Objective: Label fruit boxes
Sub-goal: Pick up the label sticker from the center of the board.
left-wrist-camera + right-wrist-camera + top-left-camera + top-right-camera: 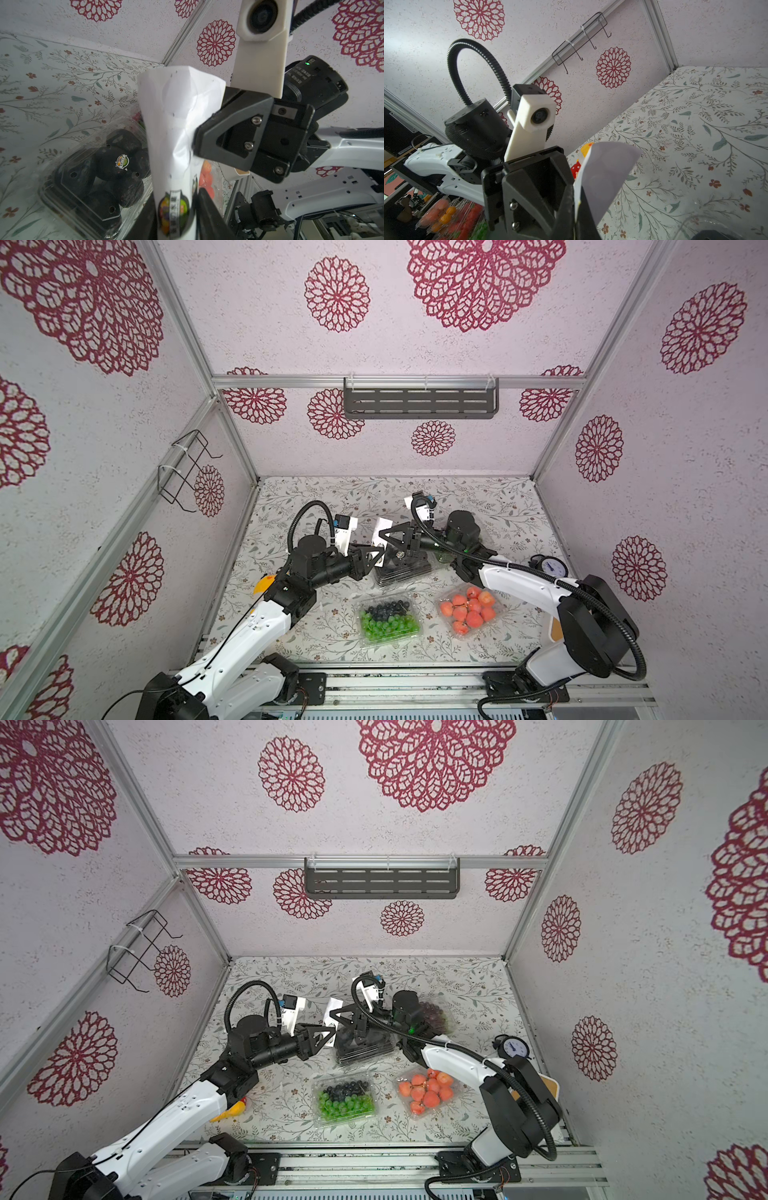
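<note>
In both top views our left claw and right claw meet above the black-fruit box. It sits mid-bench, directly below them, long side running across.

From the left wrist, the right claw is clenched on the upright sticker sheet. The left claw flanks the sheet's lower end, and we cannot tell whether it grips.

From the right wrist, the right claw's pinch on the sheet shows edge-on.

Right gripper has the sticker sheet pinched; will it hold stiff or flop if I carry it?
Likely floppy: the sticker sheet curls and creases at the right gripper. It looks like thin paper, probably light, so it may flutter.
</note>
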`<act>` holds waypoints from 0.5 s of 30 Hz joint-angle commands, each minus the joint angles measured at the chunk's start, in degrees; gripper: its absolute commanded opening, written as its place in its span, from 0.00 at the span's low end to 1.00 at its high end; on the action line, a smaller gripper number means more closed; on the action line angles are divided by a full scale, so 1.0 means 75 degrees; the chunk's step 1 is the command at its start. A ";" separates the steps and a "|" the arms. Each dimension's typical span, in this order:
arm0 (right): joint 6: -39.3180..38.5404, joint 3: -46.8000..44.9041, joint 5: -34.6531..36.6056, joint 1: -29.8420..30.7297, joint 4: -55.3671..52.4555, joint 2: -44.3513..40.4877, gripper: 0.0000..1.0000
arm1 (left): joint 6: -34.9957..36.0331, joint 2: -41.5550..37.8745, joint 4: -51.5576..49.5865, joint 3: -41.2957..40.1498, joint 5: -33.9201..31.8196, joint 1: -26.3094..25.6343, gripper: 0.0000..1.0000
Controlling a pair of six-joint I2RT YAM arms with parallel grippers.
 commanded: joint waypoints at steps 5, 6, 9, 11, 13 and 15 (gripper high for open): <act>-0.1636 -0.0186 -0.0422 -0.0264 -0.1441 -0.1428 0.00 | 0.0421 -0.0463 0.0651 -0.0357 0.0378 0.0251 0.81; -0.1713 -0.0283 -0.0672 -0.0334 -0.1491 -0.1619 0.00 | 0.0368 -0.0539 0.0919 -0.0448 0.0561 0.0377 0.86; -0.1891 -0.0577 -0.1516 -0.0432 -0.1520 -0.2340 0.00 | 0.0231 -0.0562 0.1869 -0.0568 0.1537 0.0618 0.91; -0.1977 -0.0784 -0.1786 -0.0423 -0.1510 -0.2872 0.00 | -0.0048 -0.0370 0.2900 -0.0616 0.2270 0.0614 0.93; -0.2016 -0.0935 -0.2055 -0.0428 -0.1446 -0.3272 0.00 | -0.0410 -0.0161 0.4090 -0.0701 0.2946 0.0562 0.95; -0.1755 -0.1114 -0.2393 -0.0428 -0.0987 -0.3559 0.00 | -0.0605 -0.0028 0.4882 -0.0713 0.3385 0.0477 0.95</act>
